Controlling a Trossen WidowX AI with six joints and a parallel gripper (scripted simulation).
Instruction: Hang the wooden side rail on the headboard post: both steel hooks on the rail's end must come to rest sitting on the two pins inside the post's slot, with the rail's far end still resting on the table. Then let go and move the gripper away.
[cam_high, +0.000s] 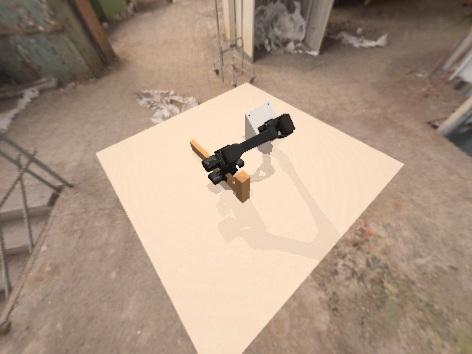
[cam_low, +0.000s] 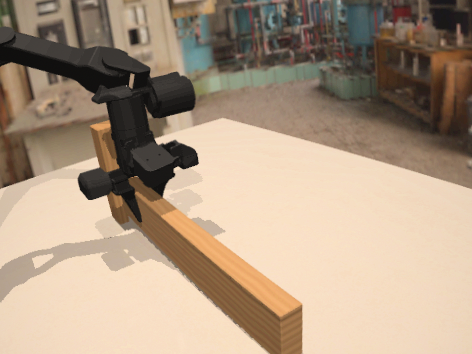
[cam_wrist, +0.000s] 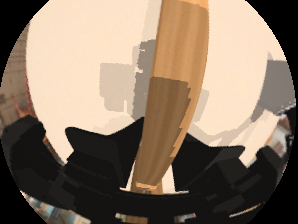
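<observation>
The wooden side rail (cam_high: 200, 149) (cam_low: 220, 265) (cam_wrist: 180, 45) stands on its narrow edge, its long lower side at or very near the table. The bottom of its far end is cut off in the exterior view. Its other end is at the upright headboard post (cam_high: 243, 189) (cam_low: 102, 147), close against it or touching. My gripper (cam_low: 150, 206) (cam_wrist: 155, 121) is shut on the rail near the post end, one finger on each side. The steel hooks, the slot and the pins are hidden or too small to make out, so I cannot tell whether the hooks sit on the pins.
The pale table top (cam_high: 180, 250) (cam_low: 350, 240) carries the rail and post. A light grey box-like block (cam_high: 261, 116) stands by the arm's base, behind the post in the top view. The arm reaches over the rail from there.
</observation>
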